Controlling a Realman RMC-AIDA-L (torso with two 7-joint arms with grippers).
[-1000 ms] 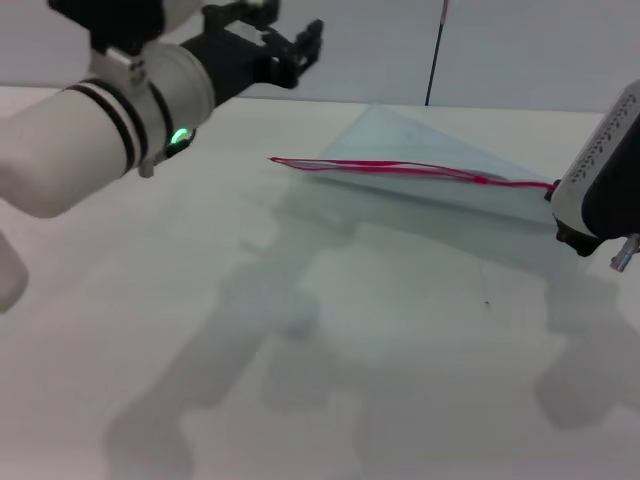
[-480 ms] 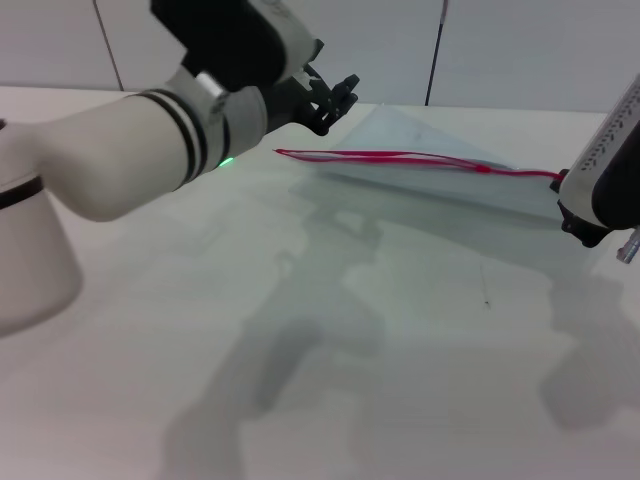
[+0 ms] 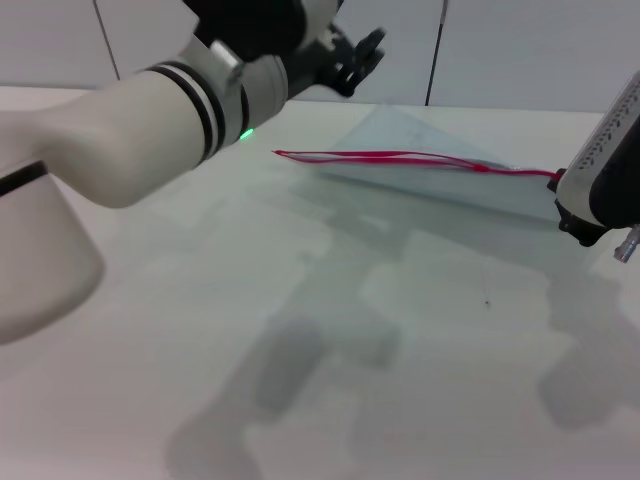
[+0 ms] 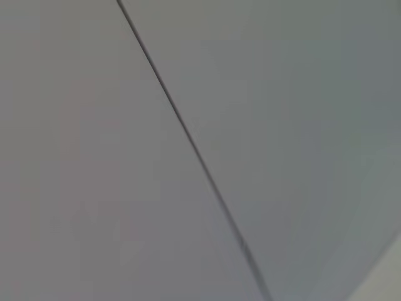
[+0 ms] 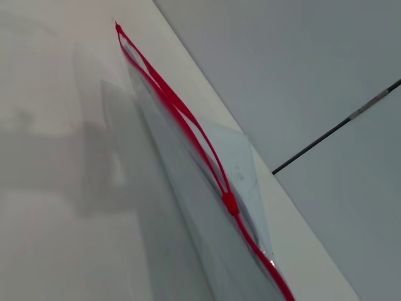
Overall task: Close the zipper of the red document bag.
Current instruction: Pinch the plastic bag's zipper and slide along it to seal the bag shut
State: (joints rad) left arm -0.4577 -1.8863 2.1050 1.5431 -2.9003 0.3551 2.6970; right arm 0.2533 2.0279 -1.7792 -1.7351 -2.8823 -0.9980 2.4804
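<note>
Nearest the robot, the white table lies bare from 6 o'clock up to its middle, carrying only soft shadows, so there is wide open room in front of the bag. At about 3 o'clock the right gripper sits at the table's right side, just at the end of the red document bag, with the red strip running up to it; its fingers are clamped on the bag's end. The bag stands raised on its long edge, tilted, its pale translucent sheet sloping back toward 1 o'clock. The zipper runs along the bag's upper long edge from the right gripper toward 11 o'clock, ending in a free tip. In the right wrist view the zipper shows two red tracks gaping apart from the far tip down to the slider, then joined as one line beyond it. Farthest, near 12 o'clock, the left gripper hangs above the table's back edge, fingers spread and holding nothing, clear of the bag.
</note>
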